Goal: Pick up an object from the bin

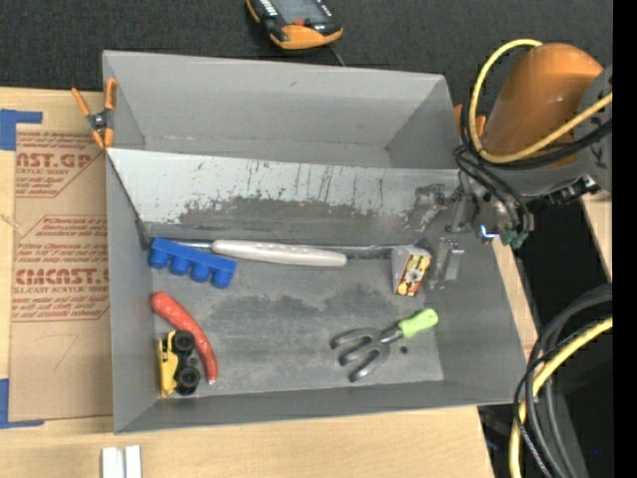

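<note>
Arm point(537, 103) in frm R, wrist low by yellow block point(411, 272).

A grey bin point(279, 108) holds a blue block point(191, 262), red tube point(184, 325), yellow-black toy point(174, 364) and green-handled tool point(413, 324).

Blue block point(192, 263), white stick point(279, 254), red tube point(187, 332), yellow toy car point(170, 363), green-handled claw tool point(387, 336)

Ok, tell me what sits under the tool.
Just beside the gripper lies a small yellow-and-orange block on the bin floor. The tool covers the floor directly below it, so anything there is hidden.
</note>
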`<state>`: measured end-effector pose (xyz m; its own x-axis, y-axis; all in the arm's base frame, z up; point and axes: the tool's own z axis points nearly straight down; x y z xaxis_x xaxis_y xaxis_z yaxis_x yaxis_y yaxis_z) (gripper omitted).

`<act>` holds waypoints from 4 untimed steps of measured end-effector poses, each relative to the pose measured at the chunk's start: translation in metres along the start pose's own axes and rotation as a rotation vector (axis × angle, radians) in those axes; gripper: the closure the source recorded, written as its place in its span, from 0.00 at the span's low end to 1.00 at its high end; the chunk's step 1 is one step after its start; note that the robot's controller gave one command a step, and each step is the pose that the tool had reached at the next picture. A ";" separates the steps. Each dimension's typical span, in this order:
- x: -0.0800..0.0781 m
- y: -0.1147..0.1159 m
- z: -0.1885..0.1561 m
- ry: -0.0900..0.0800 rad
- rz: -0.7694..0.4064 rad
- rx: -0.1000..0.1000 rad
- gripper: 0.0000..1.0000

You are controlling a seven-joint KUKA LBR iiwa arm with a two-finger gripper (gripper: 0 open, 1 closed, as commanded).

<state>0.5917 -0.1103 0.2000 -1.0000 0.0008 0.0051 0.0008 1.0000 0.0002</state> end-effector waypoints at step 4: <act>0.069 0.046 0.102 -0.001 -0.218 -0.004 0.00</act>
<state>0.5225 -0.0638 0.0981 -0.9765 -0.2153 0.0038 -0.2153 0.9765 0.0048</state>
